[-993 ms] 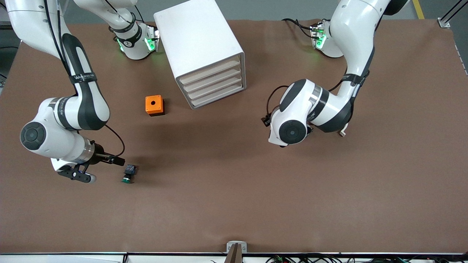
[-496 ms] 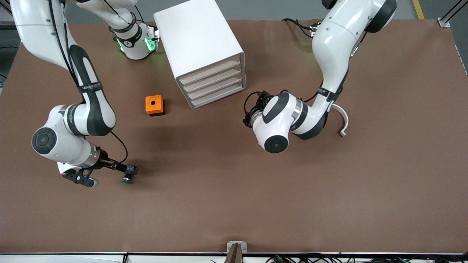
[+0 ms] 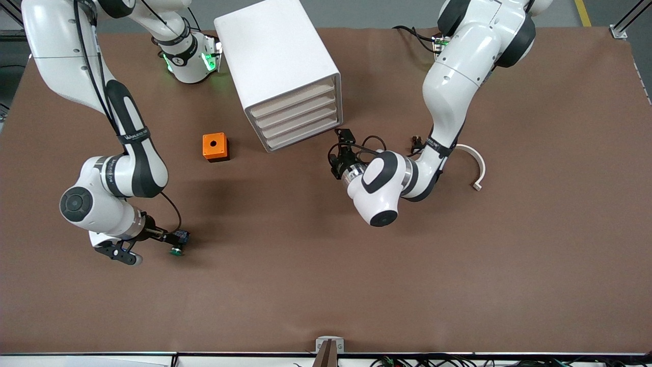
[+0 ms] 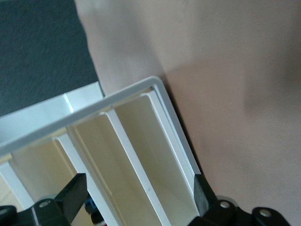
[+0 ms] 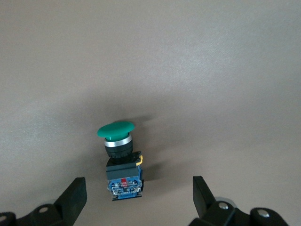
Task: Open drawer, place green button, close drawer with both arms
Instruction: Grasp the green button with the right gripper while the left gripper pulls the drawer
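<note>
The white cabinet (image 3: 277,56) stands near the robots' bases, its four beige drawer fronts (image 3: 298,120) all pushed in. My left gripper (image 3: 340,153) is open, close to the drawer fronts at the cabinet's lower corner toward the left arm's end. In the left wrist view the drawer fronts (image 4: 141,155) fill the space ahead of the open left gripper (image 4: 138,193). The green-capped button (image 3: 178,243) lies on its side near the right arm's end. My right gripper (image 3: 145,245) is open beside it. In the right wrist view the button (image 5: 121,160) lies just ahead of the open right gripper (image 5: 138,193).
An orange cube with a hole (image 3: 215,147) sits beside the cabinet, toward the right arm's end. A white curved piece (image 3: 473,163) lies on the brown table (image 3: 326,280) under the left arm. A small black part (image 3: 416,140) lies next to it.
The left arm has swung toward the cabinet, bringing its gripper up to the drawer fronts. The right gripper has shifted closer to the button. Both stayed open.
</note>
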### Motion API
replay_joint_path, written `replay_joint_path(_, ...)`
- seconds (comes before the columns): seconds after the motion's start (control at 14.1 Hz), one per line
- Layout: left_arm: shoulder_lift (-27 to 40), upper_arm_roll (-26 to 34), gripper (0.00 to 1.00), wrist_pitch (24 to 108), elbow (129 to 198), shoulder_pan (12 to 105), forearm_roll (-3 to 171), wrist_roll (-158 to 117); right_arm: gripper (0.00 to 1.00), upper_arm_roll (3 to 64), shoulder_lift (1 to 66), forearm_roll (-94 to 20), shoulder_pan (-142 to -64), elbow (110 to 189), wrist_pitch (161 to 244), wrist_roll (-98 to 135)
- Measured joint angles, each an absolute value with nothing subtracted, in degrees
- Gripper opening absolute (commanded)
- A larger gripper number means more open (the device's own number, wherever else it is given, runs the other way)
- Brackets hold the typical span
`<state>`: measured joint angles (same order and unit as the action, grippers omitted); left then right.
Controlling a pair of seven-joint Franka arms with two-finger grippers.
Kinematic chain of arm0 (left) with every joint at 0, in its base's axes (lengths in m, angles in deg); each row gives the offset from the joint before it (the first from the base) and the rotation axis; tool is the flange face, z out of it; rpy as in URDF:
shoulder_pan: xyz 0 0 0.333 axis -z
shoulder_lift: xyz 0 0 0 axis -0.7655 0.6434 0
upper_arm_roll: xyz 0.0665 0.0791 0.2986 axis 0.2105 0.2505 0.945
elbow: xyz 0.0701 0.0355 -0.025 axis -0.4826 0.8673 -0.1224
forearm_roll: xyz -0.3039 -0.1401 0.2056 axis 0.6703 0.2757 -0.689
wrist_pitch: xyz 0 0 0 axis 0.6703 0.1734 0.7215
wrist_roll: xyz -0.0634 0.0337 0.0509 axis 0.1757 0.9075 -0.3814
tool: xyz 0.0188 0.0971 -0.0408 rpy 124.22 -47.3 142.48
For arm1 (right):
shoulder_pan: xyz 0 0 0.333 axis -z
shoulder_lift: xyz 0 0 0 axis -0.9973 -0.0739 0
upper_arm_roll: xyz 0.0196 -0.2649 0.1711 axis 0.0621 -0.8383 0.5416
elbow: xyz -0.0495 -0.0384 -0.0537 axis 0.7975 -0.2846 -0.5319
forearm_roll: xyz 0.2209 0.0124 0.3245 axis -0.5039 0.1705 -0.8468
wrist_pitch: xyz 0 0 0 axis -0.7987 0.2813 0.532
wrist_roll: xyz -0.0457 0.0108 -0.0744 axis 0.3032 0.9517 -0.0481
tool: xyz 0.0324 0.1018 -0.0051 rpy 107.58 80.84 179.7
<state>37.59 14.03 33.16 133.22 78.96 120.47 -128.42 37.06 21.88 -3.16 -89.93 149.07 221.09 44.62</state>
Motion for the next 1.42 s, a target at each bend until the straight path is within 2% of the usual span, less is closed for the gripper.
replay_joint_path(0.07, 38.0, 14.0, 0.93, 33.1, 133.2, 78.9, 121.6, -129.5, 1.00, 37.1, 21.7, -3.1, -90.2, 149.1, 221.2, 45.3)
replay_joint_path(0.35, 39.1, 14.0, 0.65, 32.1, 133.3, 79.2, 125.0, -132.0, 1.00, 37.0, 20.1, -1.1, -90.5, 149.0, 222.4, 46.4)
replay_joint_path(0.5, 39.4, 13.9, 0.57, 31.3, 133.7, 79.5, 125.2, -132.3, 1.00, 36.9, 19.0, -0.8, -90.2, 148.9, 223.7, 47.0)
replay_joint_path(1.28, 40.2, 13.7, 0.52, 29.1, 139.4, 83.0, 125.3, -133.5, 1.00, 37.2, 17.3, -0.8, -91.4, 148.8, 223.8, 49.9)
replay_joint_path(1.42, 40.2, 13.6, 0.47, 28.7, 139.7, 83.4, 125.4, -134.4, 0.95, 37.2, 17.3, -0.8, -91.5, 148.8, 223.7, 49.9)
